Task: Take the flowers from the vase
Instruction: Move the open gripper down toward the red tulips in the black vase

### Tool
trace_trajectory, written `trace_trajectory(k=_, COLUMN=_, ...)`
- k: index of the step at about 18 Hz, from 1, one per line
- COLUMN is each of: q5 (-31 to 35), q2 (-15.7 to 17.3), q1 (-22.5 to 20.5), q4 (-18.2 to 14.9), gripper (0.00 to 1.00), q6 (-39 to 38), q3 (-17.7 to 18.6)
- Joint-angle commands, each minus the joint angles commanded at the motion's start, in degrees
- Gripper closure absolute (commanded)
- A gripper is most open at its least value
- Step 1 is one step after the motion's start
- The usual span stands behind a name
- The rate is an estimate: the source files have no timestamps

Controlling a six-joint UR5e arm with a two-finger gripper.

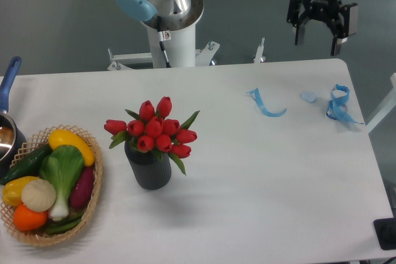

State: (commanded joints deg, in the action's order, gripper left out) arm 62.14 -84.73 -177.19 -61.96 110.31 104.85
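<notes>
The flowers [155, 129], a bunch of red tulip buds with green leaves, stand upright in the vase [150, 169], a short dark grey ribbed cylinder left of the table's middle. Their stems are hidden inside it. My gripper [319, 40] hangs high at the far right, above the table's back edge, far from the flowers. Its two dark fingers are spread apart with nothing between them.
A wicker basket [94, 205] of colourful vegetables sits at the front left. A pot with a blue handle [8, 78] pokes in at the left edge. Blue ribbon scraps [266, 106] [339, 104] lie at the back right. The arm's white base [173, 35] stands behind the table.
</notes>
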Motion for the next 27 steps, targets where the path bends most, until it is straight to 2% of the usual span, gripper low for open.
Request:
trace_trajectory(k=7, q5=-1.05, q2=-0.44, q1=1.14, q4=0.27, gripper=0.00, q6=-0.18, q3=0.52)
trace_trajectory(k=9, q5=-4.81, q2=-0.70, q1=0.88, q4=0.18, gripper=0.00, q6=-0.44, q3=0.88)
trace_trajectory(k=12, q5=-9.66, q2=-0.44, q1=0.70, q4=0.26, gripper=0.00, q6=-7.62, q3=2.98)
trace_trajectory(k=15, q5=-10.55, q2=-0.70, q1=1.40, q4=0.26, gripper=0.00, q6=-15.89, q3=3.16)
trace_trajectory(k=20, q5=-13.19, q2=-1.93, q1=7.98, q4=0.35, gripper=0.00, q6=-25.30, q3=3.34)
trace_trajectory(k=23, q5=-13.62, q2=-3.16, q1=11.50, q4=1.49, gripper=0.00, q6=-29.09, q3=3.51)
trace_trajectory(k=25, q5=-18.60, q2=-3.43, q1=12.39, q4=1.58, gripper=0.00, q6=-29.71, q3=5.09)
trace_trajectory(k=27, q5=-23.28, q2=-3.43, q1=12.39, q4=4.20, gripper=0.00, q6=-29.45, q3=7.29)
